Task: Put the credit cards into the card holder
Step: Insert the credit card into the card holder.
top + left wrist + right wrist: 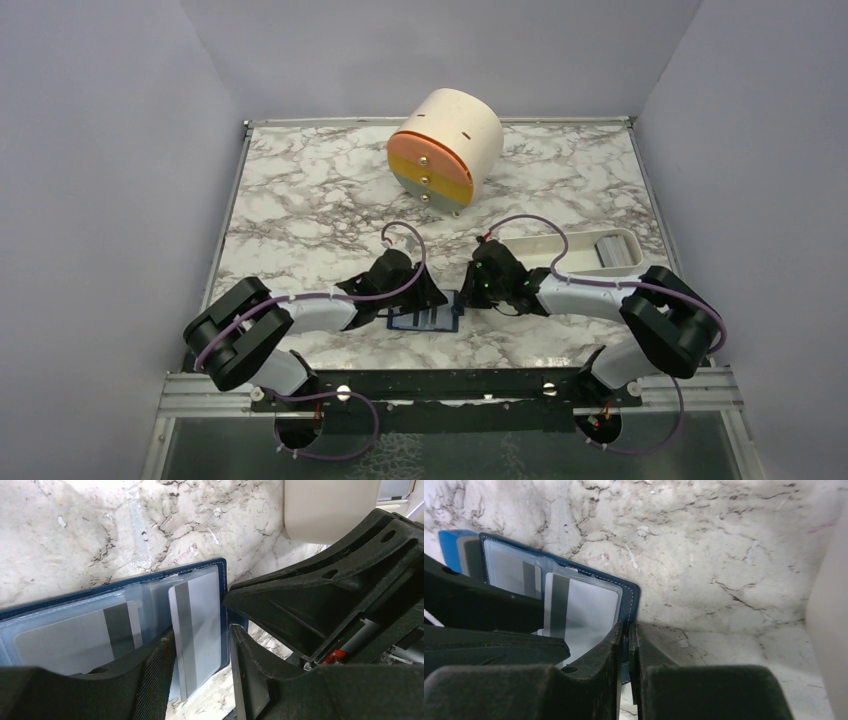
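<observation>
The card holder (425, 320) lies open on the marble between both arms, navy rim (150, 575) up and pale slots showing. One credit card (75, 635) sits in a clear slot. A second credit card (197, 625) lies in the end slot, its lower end past the rim. My left gripper (201, 630) is open, with its fingers either side of that card and a gap on the right. My right gripper (628, 626) is shut on the card holder's navy edge (629, 592). Both cards (584, 615) show in the right wrist view.
A white oblong tray (570, 255) lies behind the right arm, close to its wrist. A round cream drawer unit (445, 150) with orange, yellow and grey fronts stands at the back. The holder's far end shows bright blue.
</observation>
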